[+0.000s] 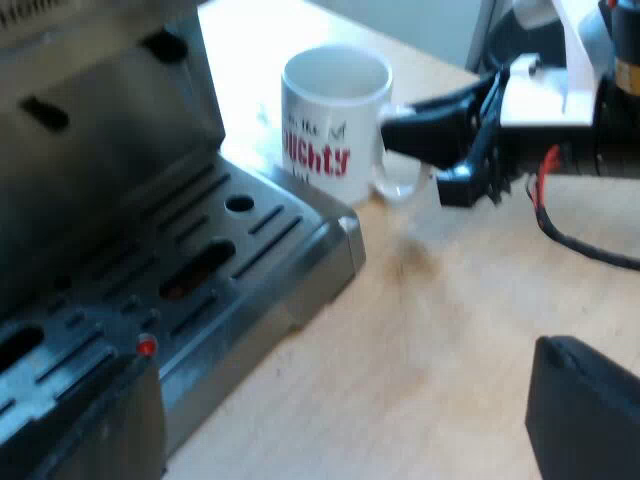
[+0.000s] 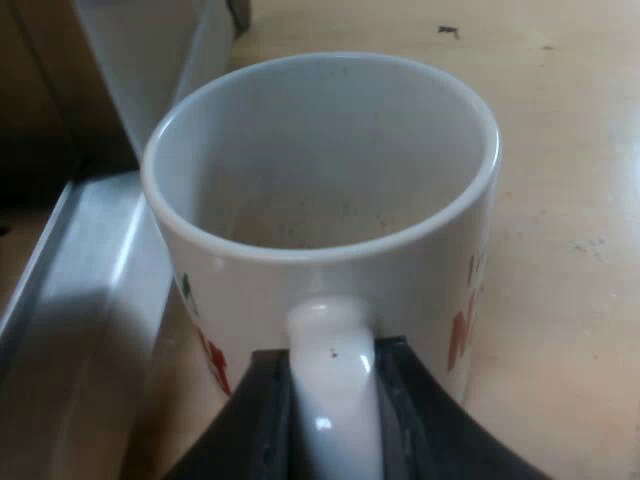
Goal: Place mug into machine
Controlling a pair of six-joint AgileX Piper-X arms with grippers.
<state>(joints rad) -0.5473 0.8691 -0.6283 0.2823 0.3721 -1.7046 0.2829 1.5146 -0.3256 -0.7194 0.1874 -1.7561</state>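
Note:
A white mug (image 1: 335, 120) with red lettering stands upright beside the corner of the espresso machine's metal drip tray (image 1: 200, 270). In the right wrist view the mug (image 2: 320, 170) is empty, and its handle (image 2: 330, 380) sits between my right gripper's (image 2: 335, 425) black fingers, which are shut on it. In the left wrist view the right gripper (image 1: 440, 135) reaches the mug from the side away from the machine. I cannot tell whether the mug rests on the wooden table (image 1: 440, 330) or hangs just above it. A dark part of my left gripper (image 1: 585, 410) shows over the table.
The slotted drip tray carries a small red float (image 1: 147, 346), and the machine's steel front (image 1: 100, 90) rises behind it. The tray's steel edge (image 2: 90, 300) runs close alongside the mug. Bare wooden table lies between the tray and my left gripper.

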